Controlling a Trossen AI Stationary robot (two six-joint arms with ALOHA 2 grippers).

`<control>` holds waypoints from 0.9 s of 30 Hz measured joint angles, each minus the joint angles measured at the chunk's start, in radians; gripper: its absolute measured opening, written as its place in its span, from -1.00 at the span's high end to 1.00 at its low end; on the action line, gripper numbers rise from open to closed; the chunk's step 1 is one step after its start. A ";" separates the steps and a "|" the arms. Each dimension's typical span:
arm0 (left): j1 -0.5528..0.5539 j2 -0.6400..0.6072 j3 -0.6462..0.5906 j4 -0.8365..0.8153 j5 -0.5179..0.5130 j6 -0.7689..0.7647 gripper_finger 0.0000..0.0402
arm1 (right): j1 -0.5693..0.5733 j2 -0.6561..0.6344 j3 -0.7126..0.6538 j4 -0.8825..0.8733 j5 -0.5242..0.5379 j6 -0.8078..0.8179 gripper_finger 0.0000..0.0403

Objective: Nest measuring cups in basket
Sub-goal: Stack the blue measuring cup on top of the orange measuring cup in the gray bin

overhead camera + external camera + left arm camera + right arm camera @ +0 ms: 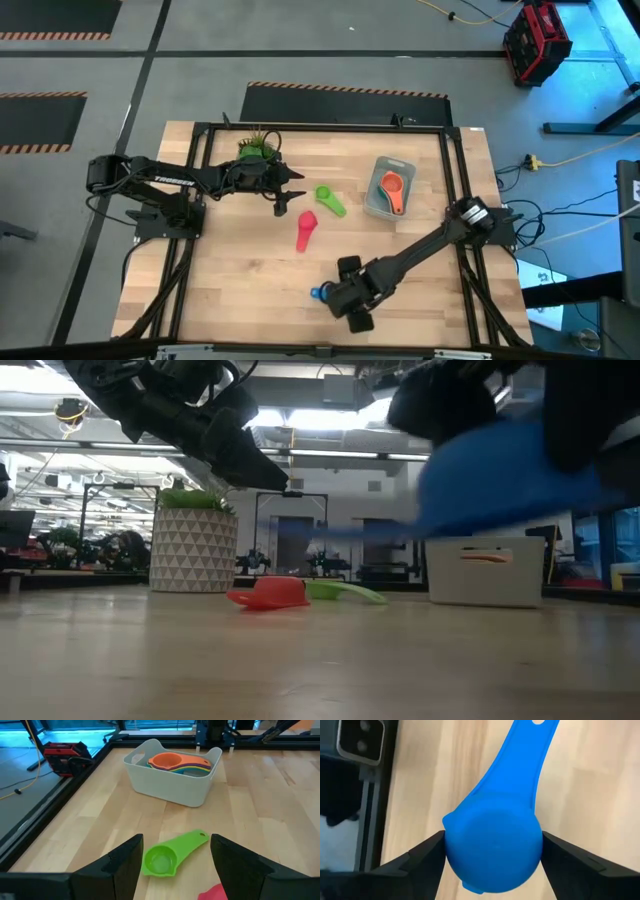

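The blue measuring cup sits between the fingers of my right gripper, near the table's near edge. My left gripper is open and hovers short of the green cup, its fingers pointing toward it. The green cup lies flat on the table with its handle toward the basket. The red cup lies just nearer than it. The pale grey basket holds a nested stack of cups with the orange one on top. My right gripper holds the blue cup by its bowl, pinched between the two fingers on opposite sides. The rounded underside of the bowl faces the wrist camera, and the handle points away beyond the fingertips. The low view shows the cup lifted clear of the table.
A white patterned pot with a green plant stands near the far edge, beside my left arm. The basket stands toward the far right. A black frame runs along the table's edges. Bare wood lies between the red cup and my right gripper.
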 joint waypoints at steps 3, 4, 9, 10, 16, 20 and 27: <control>0.000 0.000 0.000 0.000 -0.001 0.000 -0.13 | -0.019 -0.051 0.001 -0.092 -0.033 -0.016 -0.45; 0.000 0.000 0.000 0.000 -0.001 0.000 -0.13 | -0.026 -0.067 0.001 -0.122 -0.045 -0.019 -0.45; -0.002 0.000 0.000 0.003 0.005 -0.006 -0.13 | -0.089 -0.131 0.001 -0.224 -0.113 -0.053 -0.45; -0.007 0.000 0.000 0.003 0.014 -0.006 -0.13 | -0.106 -0.137 0.001 -0.239 -0.125 -0.067 -0.45; -0.080 0.000 0.000 0.003 0.126 0.002 -0.13 | -0.230 -0.150 0.001 -0.318 -0.232 -0.131 -0.45; -0.165 0.000 0.000 0.003 0.136 0.002 -0.13 | -0.320 -0.150 0.001 -0.332 -0.312 -0.168 -0.45; -0.347 0.000 0.000 0.002 -0.016 0.070 -0.13 | -0.477 -0.150 0.001 -0.296 -0.490 -0.140 -0.45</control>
